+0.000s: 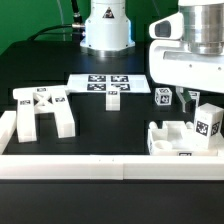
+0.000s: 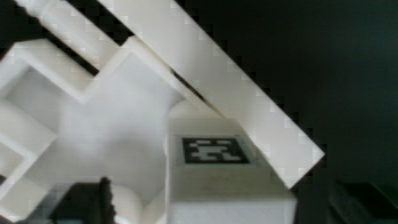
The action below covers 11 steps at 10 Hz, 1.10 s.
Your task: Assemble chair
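Nearest the lens runs the long white rail (image 1: 100, 165), edging the front of the black desk (image 1: 110, 125). Just behind it, lower right of the exterior frame, sits the chair's seat block (image 1: 172, 140). It lies flat, long axis running side to side across the frame. At its right-hand end an upright piece (image 1: 208, 122) stands on end, long axis vertical, tag facing the camera.

And the pincer (image 1: 187, 100) hangs right above that cluster, under the arm's white housing (image 1: 190, 50). The wrist view is crammed with white plastic: a tagged face (image 2: 217, 150) up close, two dark fingers (image 2: 89, 198) at the lower corners. It's blurred, but the jaws are open, not clamped on the part.

Over at centre left, the cross-braced frame (image 1: 40, 112) lies flat, its two limbs pointing toward the camera. A small tagged block (image 1: 163, 97) waits just beside the pincer, right of centre. The marker board (image 1: 105, 85) lies mid-frame, further back.

My read: the work is at the seat cluster, a pick or a placing of that tagged part. To do it well, travel straight down with the piece centred between the fingers. Set the pads on its flat sides, keep it square to the seat block, and mind the small tagged block alongside.
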{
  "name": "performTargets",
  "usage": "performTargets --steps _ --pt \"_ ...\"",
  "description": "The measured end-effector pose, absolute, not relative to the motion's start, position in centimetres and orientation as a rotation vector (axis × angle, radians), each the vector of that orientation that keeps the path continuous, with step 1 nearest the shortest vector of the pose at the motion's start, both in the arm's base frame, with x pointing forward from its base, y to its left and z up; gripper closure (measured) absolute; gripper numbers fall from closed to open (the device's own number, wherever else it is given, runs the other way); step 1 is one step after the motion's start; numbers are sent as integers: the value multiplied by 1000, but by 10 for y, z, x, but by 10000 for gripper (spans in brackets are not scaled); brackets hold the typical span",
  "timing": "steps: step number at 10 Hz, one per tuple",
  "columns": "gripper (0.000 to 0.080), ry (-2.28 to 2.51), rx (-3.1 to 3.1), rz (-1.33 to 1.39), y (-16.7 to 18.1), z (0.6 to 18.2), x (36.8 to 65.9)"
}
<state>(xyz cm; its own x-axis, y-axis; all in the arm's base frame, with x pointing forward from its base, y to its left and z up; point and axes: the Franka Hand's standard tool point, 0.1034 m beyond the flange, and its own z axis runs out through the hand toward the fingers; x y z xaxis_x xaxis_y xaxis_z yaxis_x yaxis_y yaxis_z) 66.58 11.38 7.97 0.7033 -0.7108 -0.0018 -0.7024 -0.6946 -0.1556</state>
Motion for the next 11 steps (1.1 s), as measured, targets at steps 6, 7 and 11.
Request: performTargets --steps 6,7,11 --pt "151 420 -3006 -108 117 80 664" --pt "151 276 -3034 -114 117 80 664" --pt "151 -177 -3063 -135 113 79 665"
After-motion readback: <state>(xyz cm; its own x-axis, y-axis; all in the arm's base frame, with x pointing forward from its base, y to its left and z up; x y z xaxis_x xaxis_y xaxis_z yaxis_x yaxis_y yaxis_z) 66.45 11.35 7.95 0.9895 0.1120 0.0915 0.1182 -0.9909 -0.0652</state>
